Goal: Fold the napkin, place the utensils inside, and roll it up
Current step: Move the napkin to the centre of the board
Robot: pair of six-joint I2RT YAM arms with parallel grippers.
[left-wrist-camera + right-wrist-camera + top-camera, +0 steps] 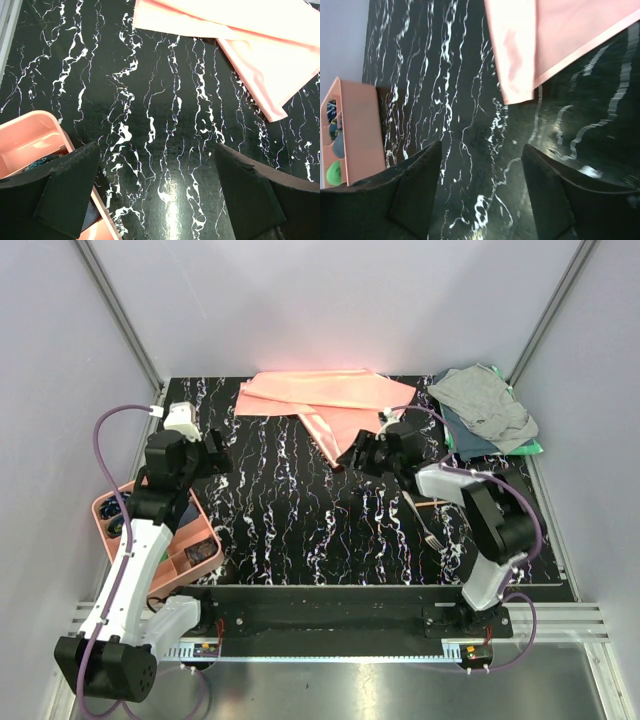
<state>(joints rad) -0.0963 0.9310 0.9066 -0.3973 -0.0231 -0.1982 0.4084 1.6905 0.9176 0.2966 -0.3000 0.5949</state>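
Note:
The salmon-pink napkin (320, 400) lies loosely folded at the back middle of the black marble table, with a corner hanging toward the front. It also shows in the left wrist view (240, 30) and the right wrist view (545, 40). A silver fork (425, 521) lies beside my right arm, with a thin brownish stick (437, 502) next to it. My right gripper (358, 455) is open and empty just in front of the napkin's near corner, over bare table (482, 185). My left gripper (212, 453) is open and empty at the left, over bare table (157, 185).
A pink compartment tray (196, 533) with small items sits at the left edge under my left arm; it also shows in both wrist views (30, 140) (362, 130). A grey cloth (485, 405) lies on dark and green cloths (531, 448) at the back right.

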